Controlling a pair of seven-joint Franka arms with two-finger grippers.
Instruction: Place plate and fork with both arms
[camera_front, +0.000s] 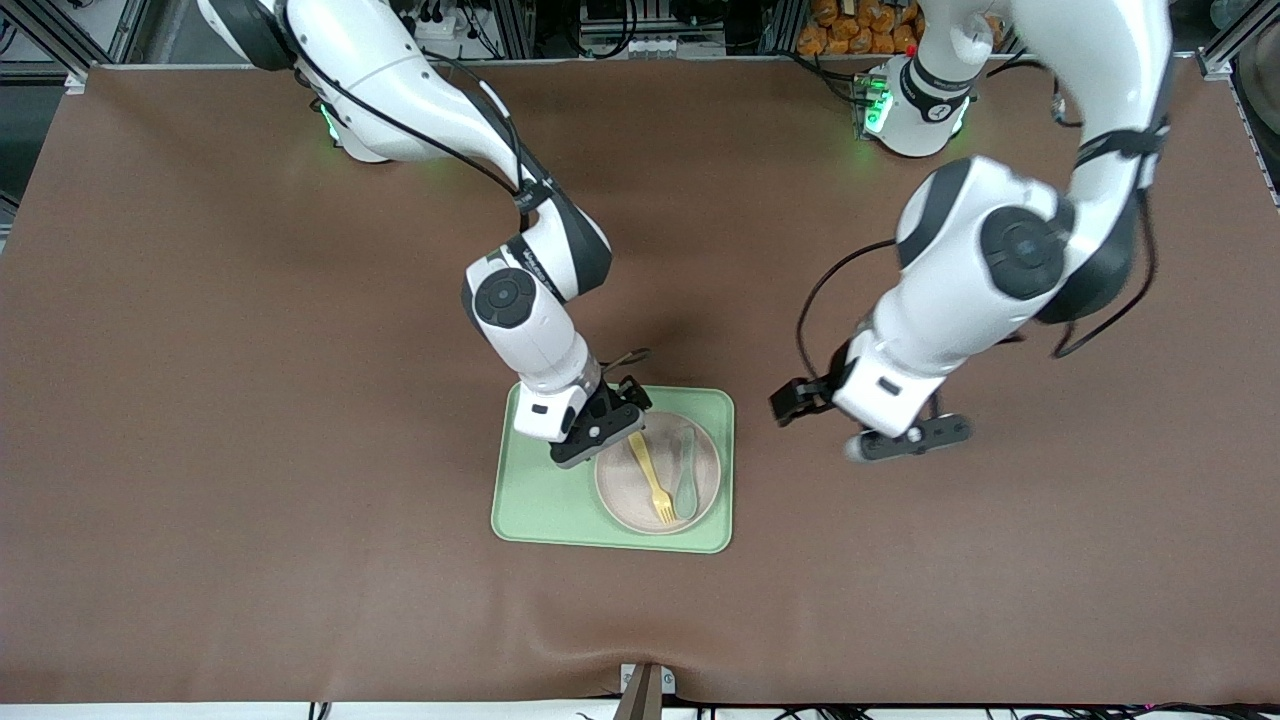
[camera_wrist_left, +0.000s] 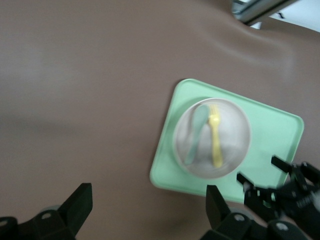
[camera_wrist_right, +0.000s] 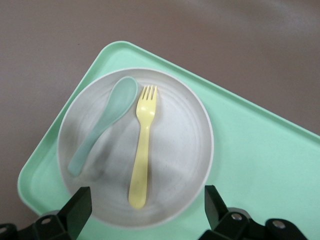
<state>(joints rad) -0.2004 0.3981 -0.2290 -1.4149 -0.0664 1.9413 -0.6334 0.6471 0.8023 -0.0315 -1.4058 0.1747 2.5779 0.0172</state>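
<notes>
Pale beige-pink, the round matte plate (camera_front: 657, 478) sits on the light green rectangular tray (camera_front: 545, 510), pushed toward the tray edge at the left arm's end. On the plate I see the small pale yellow plastic fork (camera_front: 652, 477) lying beside the grey-green spoon (camera_front: 685, 477), both with their long axes running roughly from the robots' side toward the front camera, fork tines at the nearer end.

Right gripper (camera_front: 600, 432): released, jaws spread, holding nothing, over the plate rim at the fork's handle end; it is the closer arm.

Left gripper (camera_front: 905, 440): released, empty, over bare brown table (camera_front: 200, 400) off the tray.

I judge both items placed. The right wrist view resolves the tines (camera_wrist_right: 148, 92); the left wrist view shows tray, plate and the right gripper together.
</notes>
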